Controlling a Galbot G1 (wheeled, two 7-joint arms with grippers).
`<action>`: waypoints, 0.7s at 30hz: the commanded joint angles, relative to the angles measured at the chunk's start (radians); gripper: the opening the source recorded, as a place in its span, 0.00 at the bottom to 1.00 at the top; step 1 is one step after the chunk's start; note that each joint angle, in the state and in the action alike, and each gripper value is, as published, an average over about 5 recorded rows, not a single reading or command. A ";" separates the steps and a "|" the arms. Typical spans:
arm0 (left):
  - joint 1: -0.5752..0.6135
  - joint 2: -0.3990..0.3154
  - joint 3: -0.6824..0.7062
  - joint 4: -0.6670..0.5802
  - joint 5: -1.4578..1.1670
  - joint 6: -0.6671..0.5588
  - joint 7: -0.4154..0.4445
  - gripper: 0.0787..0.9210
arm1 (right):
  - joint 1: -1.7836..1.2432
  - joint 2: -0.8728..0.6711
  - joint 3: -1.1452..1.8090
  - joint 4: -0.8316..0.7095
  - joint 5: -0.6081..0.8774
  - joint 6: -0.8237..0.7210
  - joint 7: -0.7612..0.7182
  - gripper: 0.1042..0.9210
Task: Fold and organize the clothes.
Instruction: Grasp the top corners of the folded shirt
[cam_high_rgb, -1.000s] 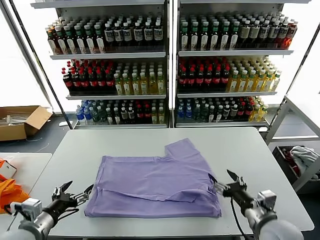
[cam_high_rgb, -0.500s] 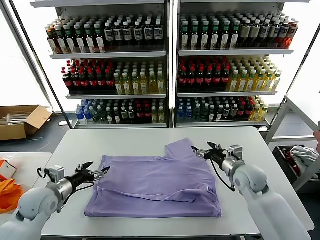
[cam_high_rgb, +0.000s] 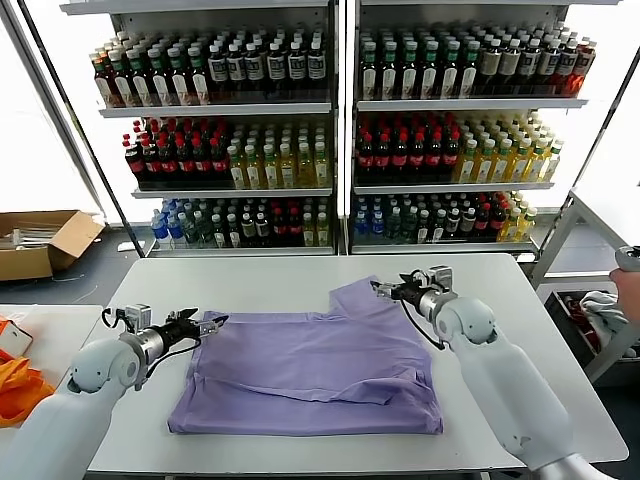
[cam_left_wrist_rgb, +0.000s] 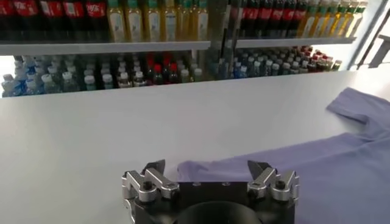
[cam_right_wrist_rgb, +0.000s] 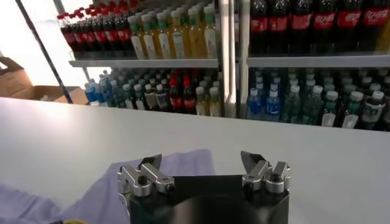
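The clothes are one lavender T-shirt (cam_high_rgb: 310, 365), lying partly folded on the white table (cam_high_rgb: 270, 280) with a sleeve pointing to the far right. My left gripper (cam_high_rgb: 210, 322) hovers open at the shirt's far left corner, and in the left wrist view that corner (cam_left_wrist_rgb: 201, 167) lies between its fingers (cam_left_wrist_rgb: 207, 167). At the far tip of the right sleeve my right gripper (cam_high_rgb: 385, 290) is open. The right wrist view shows the sleeve (cam_right_wrist_rgb: 183, 163) just under its spread fingers (cam_right_wrist_rgb: 201, 159). Neither gripper holds anything.
Shelves of bottles (cam_high_rgb: 330, 150) stand behind the table. A cardboard box (cam_high_rgb: 40, 243) sits on the floor at the far left. An orange cloth (cam_high_rgb: 20, 385) lies on a side table to the left. A cart with grey-white clothes (cam_high_rgb: 605, 315) stands on the right.
Both arms have swung from the table's near edge up along the shirt's sides to its far corners. Both grippers stayed open and the shirt has not moved.
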 joint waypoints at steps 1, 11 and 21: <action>-0.067 -0.016 0.048 0.094 -0.008 0.003 -0.003 0.88 | 0.078 0.062 -0.052 -0.154 -0.039 -0.004 0.006 0.88; -0.037 -0.020 0.050 0.079 0.007 0.005 0.010 0.86 | 0.045 0.063 -0.067 -0.134 -0.021 -0.004 0.008 0.60; 0.000 -0.005 0.047 0.063 0.032 0.001 0.035 0.56 | 0.023 0.064 -0.060 -0.085 -0.009 -0.004 0.015 0.24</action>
